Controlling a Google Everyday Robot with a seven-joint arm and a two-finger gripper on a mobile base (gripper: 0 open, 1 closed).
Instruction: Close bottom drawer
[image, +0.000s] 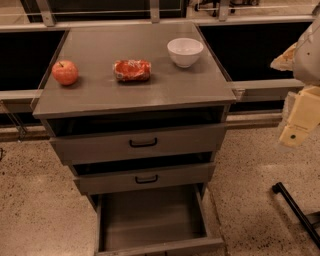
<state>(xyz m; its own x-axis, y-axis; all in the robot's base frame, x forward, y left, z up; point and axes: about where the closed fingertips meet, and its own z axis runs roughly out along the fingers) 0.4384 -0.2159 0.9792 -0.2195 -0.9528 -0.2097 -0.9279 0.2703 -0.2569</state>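
A grey cabinet (135, 95) has three drawers. The bottom drawer (150, 220) is pulled far out toward me and its inside is empty. Its front panel (160, 247) lies at the lower edge of the view. The middle drawer (145, 178) and the top drawer (142, 143), each with a black handle, stand out a little. My gripper (298, 122), cream-coloured, hangs at the far right of the view. It is well to the right of the cabinet, higher than the cabinet top, and touches nothing.
On the cabinet top lie a red apple (65, 72) at the left, a red can on its side in the middle and a white bowl (185, 51) at the back right. A black bar (297, 212) lies on the speckled floor at the lower right. A rail runs behind the cabinet.
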